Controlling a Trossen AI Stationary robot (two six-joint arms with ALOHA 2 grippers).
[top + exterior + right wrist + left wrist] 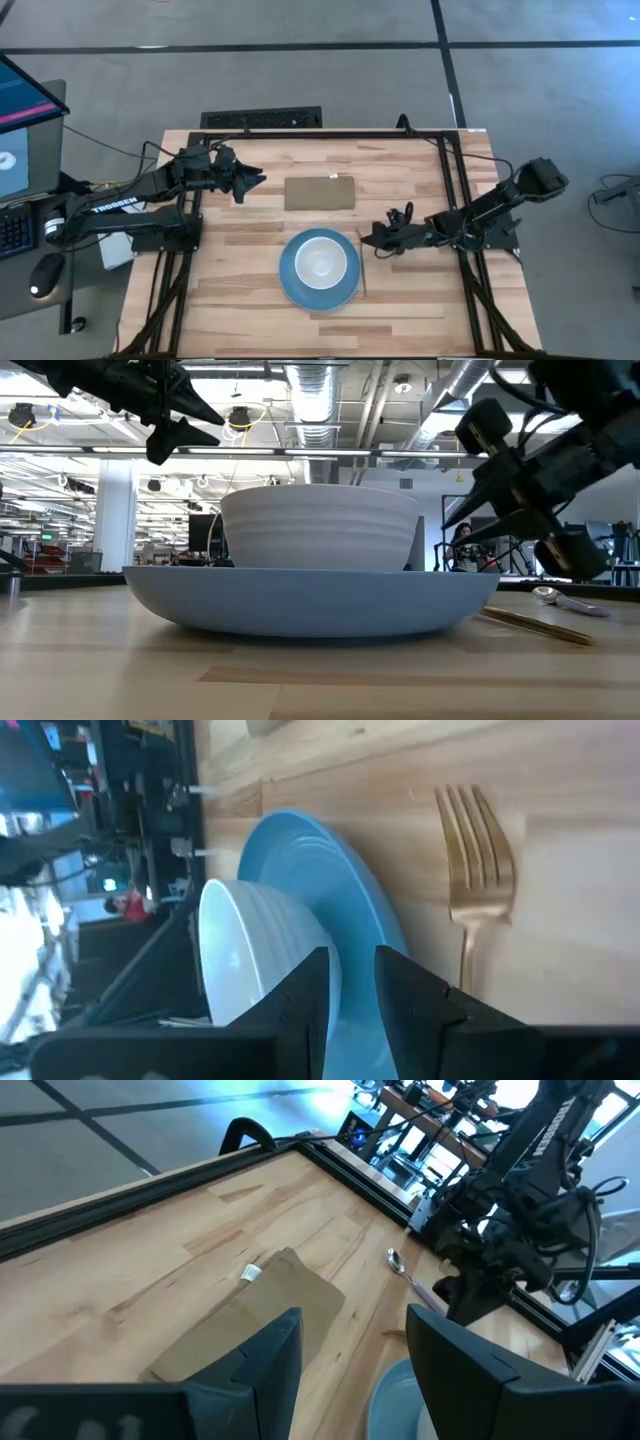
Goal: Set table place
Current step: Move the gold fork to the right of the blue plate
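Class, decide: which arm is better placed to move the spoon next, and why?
Probably the right: its claw hangs open beside the spoon and gold fork; the left claw hovers beyond the brown rectangle.

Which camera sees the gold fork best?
The right wrist view: the fork lies close, tines clear, beside the blue plate. The high view shows a thin line, the low view its handle; the left wrist view hides it.

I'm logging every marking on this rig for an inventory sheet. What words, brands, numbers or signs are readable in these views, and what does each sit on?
"TROSSEN": white letters on the left arm, read in the high view.
White lettering on the right arm in the left wrist view: too blurred to read.
Small white tag on the flat brown rectangle: any print is too small to read.
Monitor screen beside the table: no legible text.
Blue plate, white bowl, gold fork: no markings.
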